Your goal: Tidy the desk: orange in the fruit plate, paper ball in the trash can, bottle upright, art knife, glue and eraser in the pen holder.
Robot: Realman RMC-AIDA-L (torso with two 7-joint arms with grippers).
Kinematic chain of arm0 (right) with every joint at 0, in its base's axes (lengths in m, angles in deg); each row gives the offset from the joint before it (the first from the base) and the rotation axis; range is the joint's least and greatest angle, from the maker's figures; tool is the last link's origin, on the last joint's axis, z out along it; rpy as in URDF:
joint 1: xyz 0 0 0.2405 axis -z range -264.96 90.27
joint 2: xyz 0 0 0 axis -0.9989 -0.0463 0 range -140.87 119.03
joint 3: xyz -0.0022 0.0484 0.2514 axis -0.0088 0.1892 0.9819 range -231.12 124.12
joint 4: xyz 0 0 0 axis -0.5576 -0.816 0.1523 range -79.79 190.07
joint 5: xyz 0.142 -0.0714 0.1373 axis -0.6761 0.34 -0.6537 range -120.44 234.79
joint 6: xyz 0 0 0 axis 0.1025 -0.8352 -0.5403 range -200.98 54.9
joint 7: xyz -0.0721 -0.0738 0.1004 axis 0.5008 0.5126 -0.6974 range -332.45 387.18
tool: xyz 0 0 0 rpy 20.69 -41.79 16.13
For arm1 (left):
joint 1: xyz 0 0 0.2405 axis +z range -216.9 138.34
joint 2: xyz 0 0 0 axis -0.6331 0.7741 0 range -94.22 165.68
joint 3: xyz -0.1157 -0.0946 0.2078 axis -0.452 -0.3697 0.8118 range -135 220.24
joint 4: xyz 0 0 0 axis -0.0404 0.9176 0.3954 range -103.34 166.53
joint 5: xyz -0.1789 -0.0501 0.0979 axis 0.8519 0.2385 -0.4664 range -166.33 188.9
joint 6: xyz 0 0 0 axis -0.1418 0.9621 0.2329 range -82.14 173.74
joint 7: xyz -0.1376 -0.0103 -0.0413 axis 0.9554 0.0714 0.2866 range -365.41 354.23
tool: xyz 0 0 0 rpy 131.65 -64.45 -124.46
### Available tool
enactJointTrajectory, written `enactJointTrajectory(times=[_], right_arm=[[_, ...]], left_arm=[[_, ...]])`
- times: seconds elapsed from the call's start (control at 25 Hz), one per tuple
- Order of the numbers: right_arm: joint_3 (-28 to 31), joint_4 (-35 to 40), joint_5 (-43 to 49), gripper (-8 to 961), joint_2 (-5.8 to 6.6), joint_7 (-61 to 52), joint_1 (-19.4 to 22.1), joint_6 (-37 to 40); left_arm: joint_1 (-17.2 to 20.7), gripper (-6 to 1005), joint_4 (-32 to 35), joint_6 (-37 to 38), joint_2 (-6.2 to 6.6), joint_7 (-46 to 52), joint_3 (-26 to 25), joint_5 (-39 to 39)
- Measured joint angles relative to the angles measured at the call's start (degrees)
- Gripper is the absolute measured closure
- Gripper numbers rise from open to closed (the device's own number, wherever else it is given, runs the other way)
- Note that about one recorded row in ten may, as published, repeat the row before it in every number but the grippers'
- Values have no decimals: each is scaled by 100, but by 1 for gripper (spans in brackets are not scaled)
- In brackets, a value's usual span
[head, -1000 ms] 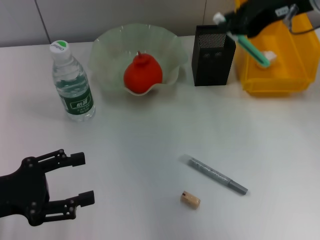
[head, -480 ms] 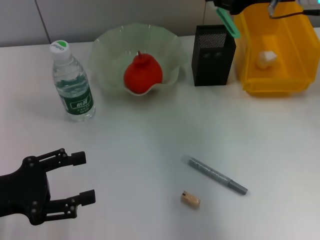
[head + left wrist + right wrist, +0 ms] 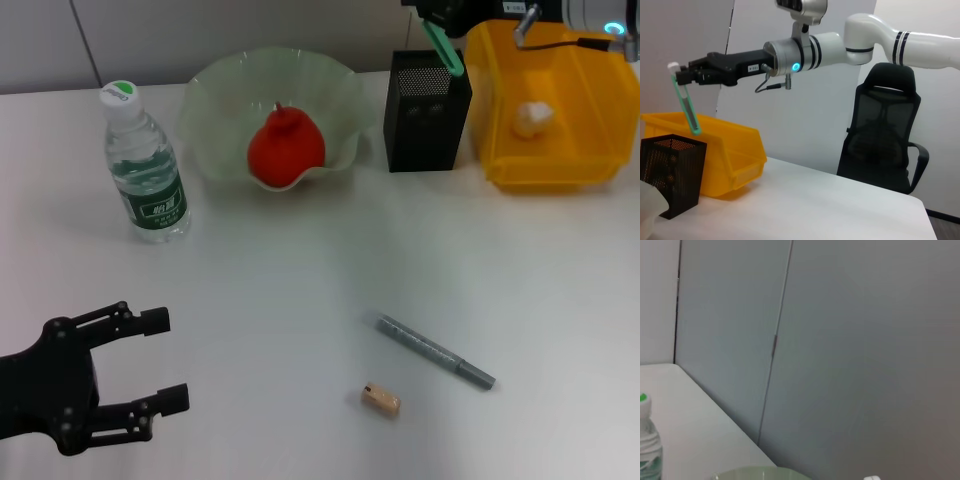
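Note:
At the far edge of the desk [image 3: 300, 270] my right gripper [image 3: 432, 16] is shut on the glue [image 3: 443, 50], a green stick with a white cap. It hangs tilted, its lower end over the back rim of the black mesh pen holder [image 3: 425, 112]. The left wrist view shows the same glue [image 3: 686, 107] above the pen holder [image 3: 671, 172]. The orange [image 3: 286, 148] lies in the fruit plate [image 3: 215, 95]. The paper ball [image 3: 530, 117] rests in the yellow trash can [image 3: 550, 165]. The bottle [image 3: 146, 170] stands upright. The grey art knife [image 3: 435, 351] and the eraser [image 3: 381, 399] lie on the near desk. My left gripper [image 3: 160, 360] is open, low at the near left.
The trash can [image 3: 730, 150] stands right beside the pen holder. An office chair [image 3: 885, 150] is behind the far end of the desk. In the right wrist view the bottle's upper part, the fruit plate rim [image 3: 760, 472] and some of the desk show by a grey wall.
My right gripper has carried the glue leftward, from above the trash can to above the pen holder. The left arm has barely moved.

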Motion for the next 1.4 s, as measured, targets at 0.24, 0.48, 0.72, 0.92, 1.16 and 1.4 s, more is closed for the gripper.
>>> enactJointTrajectory(times=[0.24,0.48,0.72,0.92,1.16,1.4], right_arm=[[-1,-337,-23,793,-29,318,-8,-236],[2,-529,-172,792,-34,466,17,-409],[0,-704,-173,791,-38,382,19,-676],[0,-725,-173,694,-34,380,23,-713],[-4,-628,-176,481,-28,284,63,-666],[-65,469,46,403,-48,-764,452,-17]], left_arm=[[3,166,-40,7,-4,-11,9,0],[3,165,-46,10,-9,-14,13,0],[-26,165,-50,5,-10,-17,6,0],[-39,165,-49,2,-11,-18,-2,0],[-42,165,-49,0,-19,-18,-1,0],[-42,165,-49,0,-1,12,1,0]])
